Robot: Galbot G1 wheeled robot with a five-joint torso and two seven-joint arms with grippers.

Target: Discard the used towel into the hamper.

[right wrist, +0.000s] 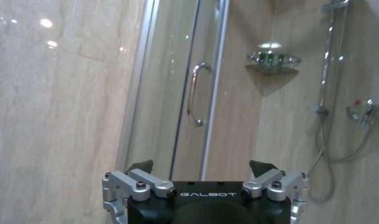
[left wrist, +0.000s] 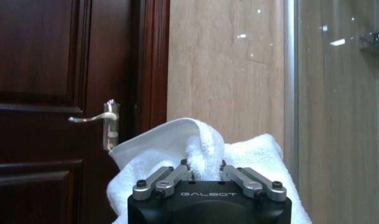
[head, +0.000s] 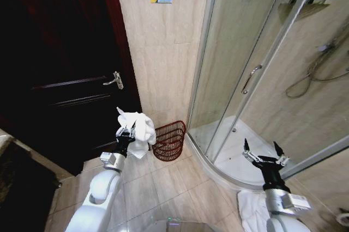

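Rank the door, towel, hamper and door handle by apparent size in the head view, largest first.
1. Door.
2. Towel and hamper: they look about alike, and the towel is held up nearer the camera in the left gripper, so no ranking between them.
3. Door handle.

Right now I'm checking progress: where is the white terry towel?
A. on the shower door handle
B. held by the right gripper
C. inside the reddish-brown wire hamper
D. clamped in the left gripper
D: the left gripper pinches the white terry towel, raised beside the reddish-brown wire hamper.
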